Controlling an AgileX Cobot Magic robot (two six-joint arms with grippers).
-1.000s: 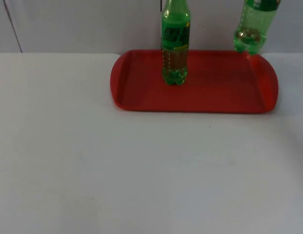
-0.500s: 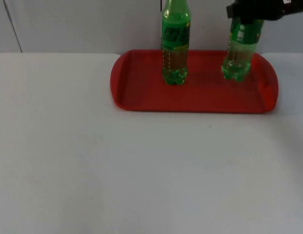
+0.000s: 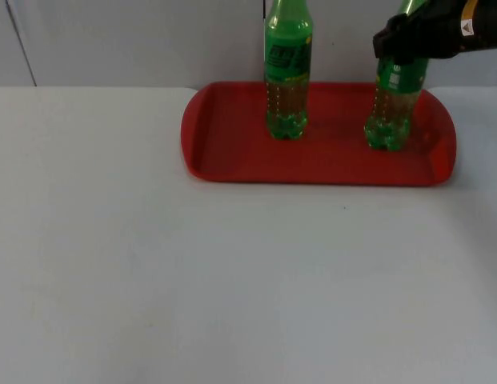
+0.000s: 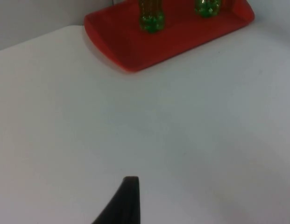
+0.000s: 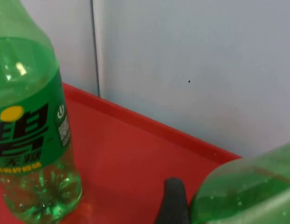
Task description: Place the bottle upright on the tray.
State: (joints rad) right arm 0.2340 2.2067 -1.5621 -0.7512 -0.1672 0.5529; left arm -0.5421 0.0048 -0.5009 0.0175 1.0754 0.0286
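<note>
2nd green bottle (image 3: 287,72) upright; white table (image 3: 232,280); grey wall (image 3: 136,40) behind.

Right gripper (image 3: 402,50) came down over the tray (image 3: 232,144) with the bottle (image 3: 390,108). Bottle went from hanging above the tray's far rim to base on the tray floor, upright.

Lab bench: bare white table (image 3: 192,280), grey partition (image 3: 136,40).

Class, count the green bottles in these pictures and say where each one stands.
2. One green bottle stands upright near the middle of the red tray. The second green bottle is at the tray's right end, gripped by the right hand.
</note>
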